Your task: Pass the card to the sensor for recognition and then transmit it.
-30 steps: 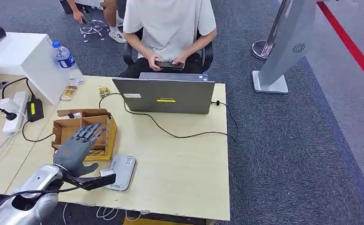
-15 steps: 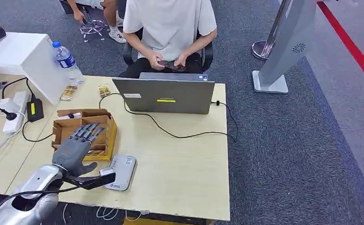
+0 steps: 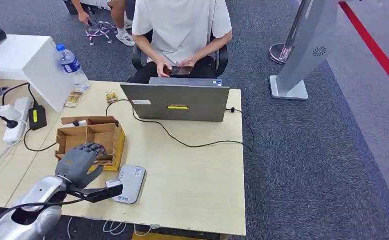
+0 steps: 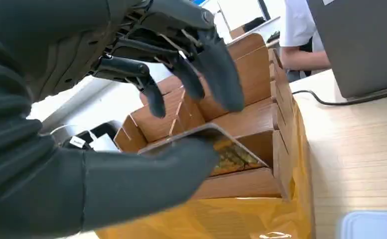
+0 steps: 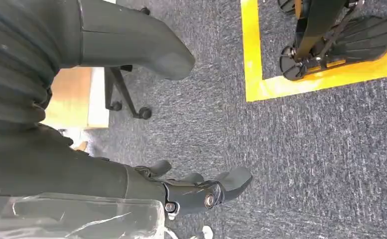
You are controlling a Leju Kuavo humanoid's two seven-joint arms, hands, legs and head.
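One card [image 4: 216, 144] sits between the left hand's [image 3: 78, 162] thumb and curling fingers [image 4: 216, 74], not yet clearly pinched; the sensor [image 3: 128, 183] lies just right.

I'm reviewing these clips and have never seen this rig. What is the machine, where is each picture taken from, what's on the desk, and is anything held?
It is a humanoid robot with two silver arms ending in many-fingered hands. The head view looks down from the robot's body; the other two come from cameras at its wrists.

On the wooden desk lie a divided cardboard box, a grey card sensor, an open laptop and a water bottle. A person sits behind with a phone.

The left hand reaches into the box, its fingers and thumb closing around a card. The right hand hangs over the carpet, holding nothing.
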